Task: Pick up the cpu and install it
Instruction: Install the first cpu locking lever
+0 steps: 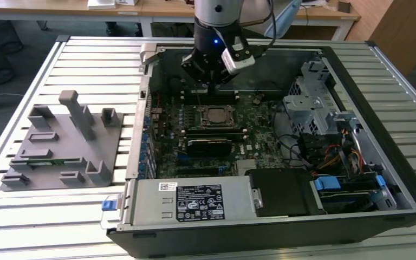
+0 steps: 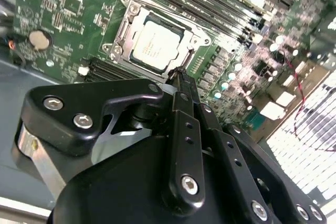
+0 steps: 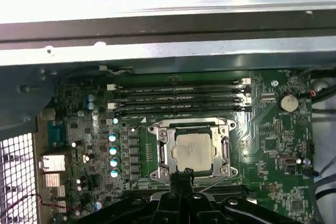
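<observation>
The cpu (image 1: 214, 115) lies flat inside the motherboard socket frame (image 1: 214, 107), its pale silvery top facing up. Both wrist views show it seated there, cpu (image 2: 156, 44) and cpu (image 3: 192, 149), with the metal frame around it. My gripper (image 1: 206, 82) hangs over the open computer case, just behind the socket and above the board. Its black fingers (image 2: 181, 103) meet at their tips, shut with nothing between them. The tips of the gripper (image 3: 181, 174) stand at the socket's edge, apart from the chip.
A grey plastic tray (image 1: 56, 146) with upright posts sits on the slatted table at the exterior view's left, holding a green memory stick (image 1: 45, 161). The case walls (image 1: 381, 108), drive cage, cables and power supply (image 1: 193, 201) surround the motherboard.
</observation>
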Robot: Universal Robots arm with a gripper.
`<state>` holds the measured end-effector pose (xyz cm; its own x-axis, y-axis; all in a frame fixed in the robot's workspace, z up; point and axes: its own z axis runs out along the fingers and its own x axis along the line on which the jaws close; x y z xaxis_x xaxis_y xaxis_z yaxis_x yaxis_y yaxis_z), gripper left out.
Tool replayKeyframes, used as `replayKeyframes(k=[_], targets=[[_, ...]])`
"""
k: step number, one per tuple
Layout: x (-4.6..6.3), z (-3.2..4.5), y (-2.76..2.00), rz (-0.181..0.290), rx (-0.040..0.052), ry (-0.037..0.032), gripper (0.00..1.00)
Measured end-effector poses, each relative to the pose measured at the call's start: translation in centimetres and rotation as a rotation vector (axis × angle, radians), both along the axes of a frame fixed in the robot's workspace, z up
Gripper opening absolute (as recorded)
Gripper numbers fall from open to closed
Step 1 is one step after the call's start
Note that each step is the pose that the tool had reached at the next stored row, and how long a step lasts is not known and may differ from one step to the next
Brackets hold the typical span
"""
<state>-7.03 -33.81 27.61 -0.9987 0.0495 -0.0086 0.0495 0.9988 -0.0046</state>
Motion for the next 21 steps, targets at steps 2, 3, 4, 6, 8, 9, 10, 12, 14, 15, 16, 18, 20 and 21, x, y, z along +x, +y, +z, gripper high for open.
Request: replayKeyframes(k=[2,3,4,6,8,9,10,12,14,15,16,18,20,21], targets=[[0.00,-0.02,0.00,0.035,0.0000,0.0000,0.11],[0.00,-0.03,0.00,0.053,0.0001,-0.0001,0.11],[0.00,-0.04,0.00,0.071,0.0000,0.0000,0.11],[0.00,-0.08,0.00,0.108,0.0001,0.0000,0.11],[0.00,-0.12,0.00,0.143,0.0001,0.0000,0.11],[0.00,-0.13,0.00,0.159,0.0012,0.0000,0.11],[0.00,-0.14,0.00,0.167,0.0078,-0.0007,0.11],[0.00,-0.16,0.00,0.172,0.0305,-0.0025,0.11],[-0.02,-0.20,0.00,0.171,0.0345,-0.0030,0.11],[-0.06,-0.22,-0.01,0.169,0.0346,-0.0030,0.11],[-0.10,-0.24,-0.01,0.162,0.0346,-0.0030,0.11],[-0.21,-0.29,-0.01,0.141,0.0344,-0.0033,0.11],[-0.42,-0.33,0.00,0.127,0.0343,-0.0036,0.11],[-0.52,-0.35,0.01,0.124,0.0345,-0.0038,0.11]])
